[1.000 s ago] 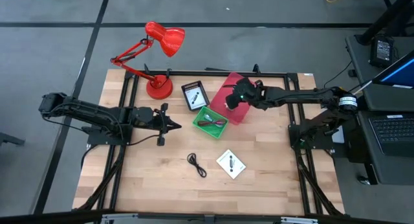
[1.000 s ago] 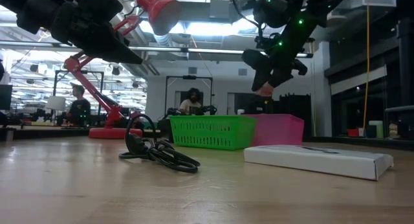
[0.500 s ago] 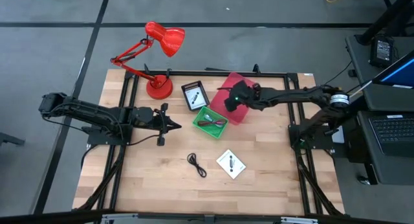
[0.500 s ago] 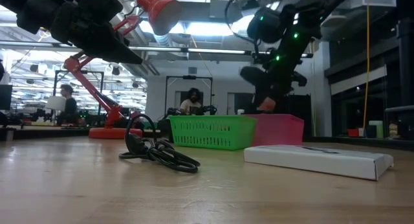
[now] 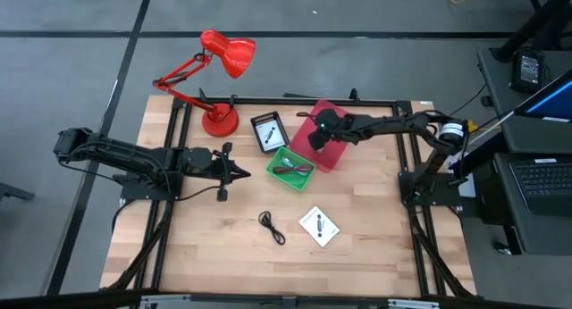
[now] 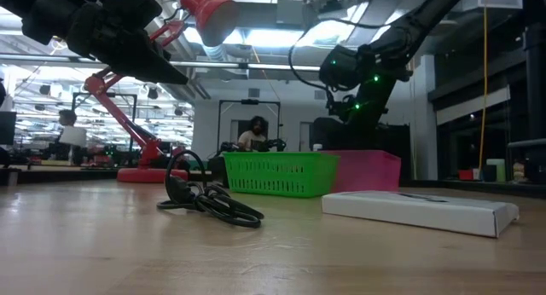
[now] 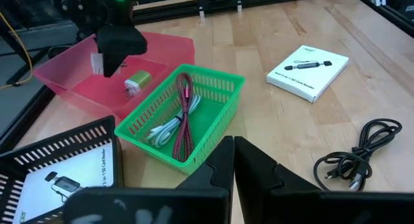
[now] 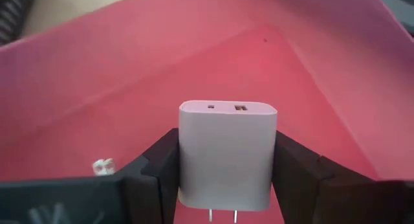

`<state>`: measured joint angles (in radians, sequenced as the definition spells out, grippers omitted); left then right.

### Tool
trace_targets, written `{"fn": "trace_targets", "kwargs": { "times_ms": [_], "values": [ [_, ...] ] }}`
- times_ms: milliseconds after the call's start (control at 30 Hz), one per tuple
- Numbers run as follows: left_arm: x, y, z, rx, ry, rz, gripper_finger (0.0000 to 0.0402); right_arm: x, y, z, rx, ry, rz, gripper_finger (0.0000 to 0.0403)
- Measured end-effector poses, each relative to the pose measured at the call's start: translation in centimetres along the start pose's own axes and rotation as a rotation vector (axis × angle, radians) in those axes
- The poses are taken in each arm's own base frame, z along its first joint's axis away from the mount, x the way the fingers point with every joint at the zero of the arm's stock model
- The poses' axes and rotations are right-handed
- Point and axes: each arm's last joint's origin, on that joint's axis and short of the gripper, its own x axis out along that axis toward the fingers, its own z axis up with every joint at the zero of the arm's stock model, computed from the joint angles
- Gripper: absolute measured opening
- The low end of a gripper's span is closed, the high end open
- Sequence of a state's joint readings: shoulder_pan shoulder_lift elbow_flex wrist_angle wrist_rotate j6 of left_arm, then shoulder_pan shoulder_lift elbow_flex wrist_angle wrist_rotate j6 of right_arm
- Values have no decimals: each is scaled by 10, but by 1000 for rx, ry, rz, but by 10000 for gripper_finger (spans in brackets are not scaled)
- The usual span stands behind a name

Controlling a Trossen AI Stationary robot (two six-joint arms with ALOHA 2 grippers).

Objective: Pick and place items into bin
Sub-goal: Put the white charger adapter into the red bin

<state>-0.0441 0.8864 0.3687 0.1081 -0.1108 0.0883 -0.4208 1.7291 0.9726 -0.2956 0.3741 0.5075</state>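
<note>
The right tool [image 8: 226, 185] is clamped on a white wall charger [image 8: 227, 153], prongs pointing back toward the wrist, and hangs low inside the pink bin [image 5: 332, 146] at about one o'clock from the tabletop's [image 5: 375, 246] centre. The risk, as I judge it, is in the letting go: if the fingers [image 8: 152, 172] part while the charger is tilted or near the bin's wall, it may bounce or tip out over the low rim, and lifting away too close to the wall could drag the light bin along. Nearest the front edge, around six o'clock, lie a black cable [image 5: 272, 226] and a white boxed card [image 5: 319, 226], both loose on the wood and well apart from any container. Farther in, near the centre, the green basket [image 7: 187, 114] holds a maroon cable [image 7: 184, 117] and a pale cable [image 7: 162, 129] lying side by side. The pink bin, just beside it, already carries a small green-and-white plug [image 7: 136, 83]. Beyond, at eleven o'clock, a black mesh tray [image 5: 270, 131] holds another white card. The left tool [image 5: 234, 172], closed and empty, waits at nine o'clock. The red desk lamp [image 5: 219, 72] stands at the far edge.
</note>
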Motion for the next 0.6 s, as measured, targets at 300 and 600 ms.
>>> {"fn": "trace_targets", "kwargs": {
  "times_ms": [300, 600],
  "values": [
    [0, 0, 0, 1, 0, 0, 6, 2, -2, 0, -8, 20, 22, 188],
    [0, 0, 0, 1, 0, -1, 6, 3, -2, 0, -11, 22, 20, 195]
  ]
}}
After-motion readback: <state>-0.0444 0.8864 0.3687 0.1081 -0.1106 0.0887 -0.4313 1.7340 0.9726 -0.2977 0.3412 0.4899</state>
